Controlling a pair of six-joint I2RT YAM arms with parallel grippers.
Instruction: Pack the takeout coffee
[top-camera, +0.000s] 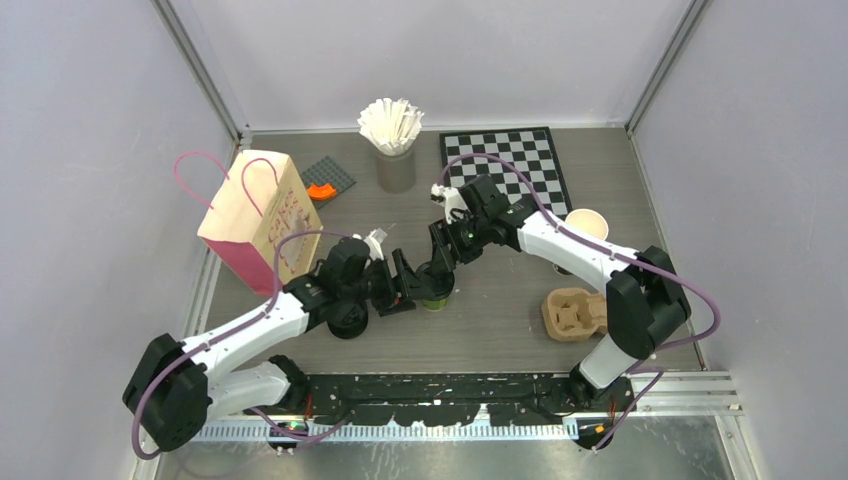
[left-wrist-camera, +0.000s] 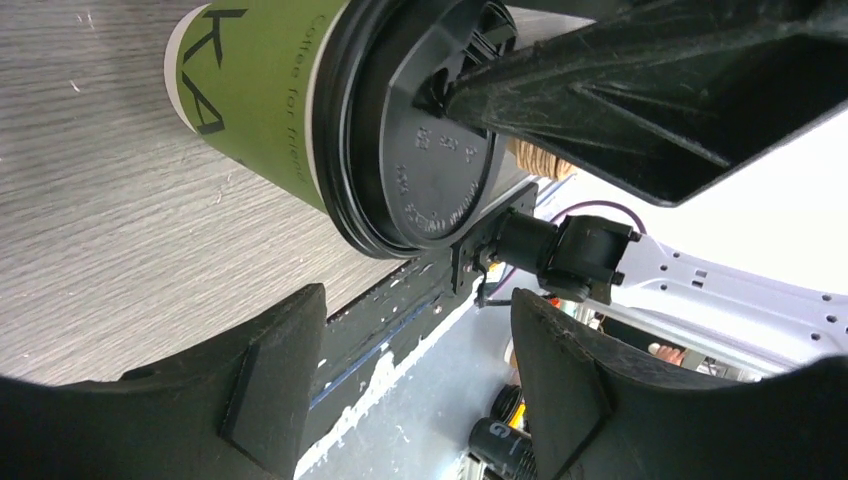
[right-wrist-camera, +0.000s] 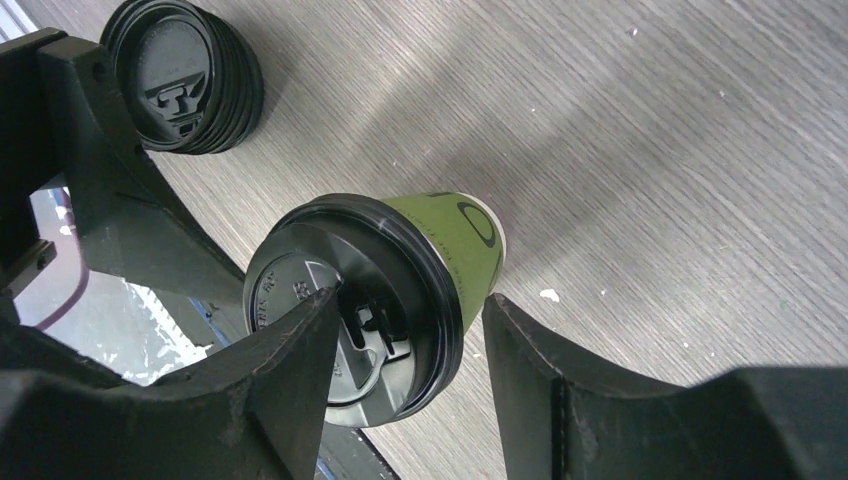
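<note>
Far left: cream paper bag (top-camera: 258, 215) with pink handles is stood upright at the table's edge.

Left of centre: left gripper (top-camera: 400, 285) is held low over the table, pointed at the coffee. Its fingers (left-wrist-camera: 285, 370) are seen well parted in the left wrist view. Nothing is gripped between them and the cup sits just past their tips.

Beside it: a stack of black lids (right-wrist-camera: 185, 75) is noted on the table.

Centre: takeout coffee (top-camera: 436, 297), green wall and black lid fitted, is stood upright on the bare wood near the front edge, between the two grippers.

Above it: right gripper (top-camera: 441, 262) is angled down over the lid with its jaws spread. One finger (right-wrist-camera: 290, 370) is laid across the lid top and the other is kept clear of the cup wall. No grasp is seen.

Right: an open cup (top-camera: 588, 224) and the brown carrier (top-camera: 570, 312) are set apart from the coffee.
</note>
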